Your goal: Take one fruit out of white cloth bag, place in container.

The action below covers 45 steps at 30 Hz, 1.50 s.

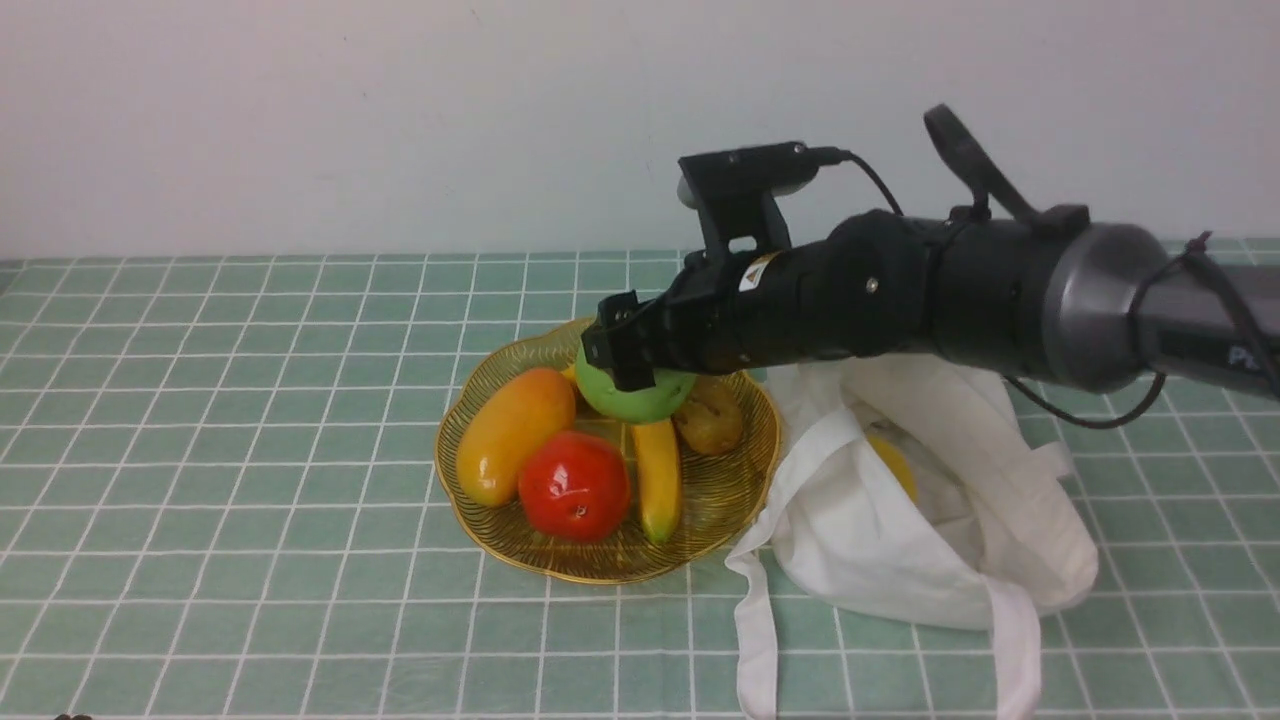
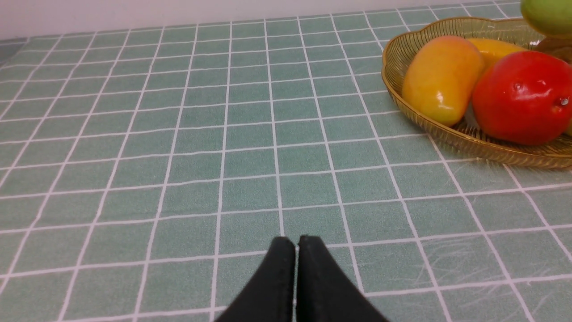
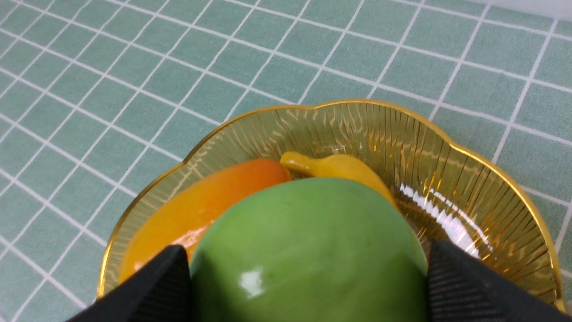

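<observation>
- Not yet pinching the green apple [image 1: 640, 402], the right gripper [image 3: 308, 288] has its jaws spread wide around it.
- That apple sits over the far part of the gold wire bowl [image 1: 600, 575], just above the banana [image 1: 657, 480].
- To the right of the bowl slumps the white cloth bag [image 1: 900, 560].
- Jaws pressed together, the left gripper [image 2: 297, 250] rests over the tablecloth [image 2: 178, 156].
- Picking up looks to be the step in hand. Next: close on the apple, then lift it gently so nothing rolls.

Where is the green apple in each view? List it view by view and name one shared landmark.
Front view: green apple over the back of the gold wire bowl, between black jaws.
Left wrist view: green apple at top right corner, cut by the edge.
Right wrist view: green apple large at lower centre, between both jaws.
Shared landmark: the gold wire bowl.
</observation>
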Motion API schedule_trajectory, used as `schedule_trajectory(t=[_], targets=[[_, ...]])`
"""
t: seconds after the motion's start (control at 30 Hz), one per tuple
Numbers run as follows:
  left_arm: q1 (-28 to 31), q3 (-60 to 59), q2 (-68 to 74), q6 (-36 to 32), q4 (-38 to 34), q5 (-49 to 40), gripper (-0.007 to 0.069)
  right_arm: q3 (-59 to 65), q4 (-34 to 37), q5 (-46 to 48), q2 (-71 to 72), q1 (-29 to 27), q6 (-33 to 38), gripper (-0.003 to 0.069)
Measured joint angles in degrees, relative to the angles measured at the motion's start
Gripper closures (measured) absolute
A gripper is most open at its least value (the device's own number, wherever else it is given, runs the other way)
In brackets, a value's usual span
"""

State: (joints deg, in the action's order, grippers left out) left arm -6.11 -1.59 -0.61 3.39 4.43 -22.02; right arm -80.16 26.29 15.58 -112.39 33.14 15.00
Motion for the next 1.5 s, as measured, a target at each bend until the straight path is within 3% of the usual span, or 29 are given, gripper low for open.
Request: schedule_trajectory(t=[0.2,0.5,0.63,0.77,0.8,0.87,1.0,1.27,1.5], targets=[[0.00,0.00,0.00,0.00,0.00,0.00,0.0632,0.00,1.48,-0.11,-0.46,0.00,-0.05,-0.0028],[0.00,0.00,0.00,0.00,0.00,0.00,0.0632,0.00,1.50,3.89,0.63,-0.06,0.00,-0.0018],[0.00,0.00,0.00,0.00,0.00,0.00,0.0632,0.00,-1.77,10.14,4.41,-0.54,0.12,0.0056],[0.00,0.00,0.00,0.00,0.00,0.00,0.0632,0.00,-6.00,23.38,12.23,-3.03,-1.31,0.0260],[0.00,0.00,0.00,0.00,0.00,0.00,0.0632,0.00,-6.65,29.94,16.43,-4.24,-3.20,0.0356],[0.00,0.00,0.00,0.00,0.00,0.00,0.0632,0.00,-7.87,37.88,21.58,-5.64,-4.39,0.0480],[0.00,0.00,0.00,0.00,0.00,0.00,0.0632,0.00,-11.61,47.05,29.98,-7.12,-5.94,0.0631],[0.00,0.00,0.00,0.00,0.00,0.00,0.0632,10.79,-22.95,49.80,52.84,-7.57,-15.00,0.0672],[0.00,0.00,0.00,0.00,0.00,0.00,0.0632,36.96,-29.85,33.58,79.85,-7.57,-17.61,0.0673]])
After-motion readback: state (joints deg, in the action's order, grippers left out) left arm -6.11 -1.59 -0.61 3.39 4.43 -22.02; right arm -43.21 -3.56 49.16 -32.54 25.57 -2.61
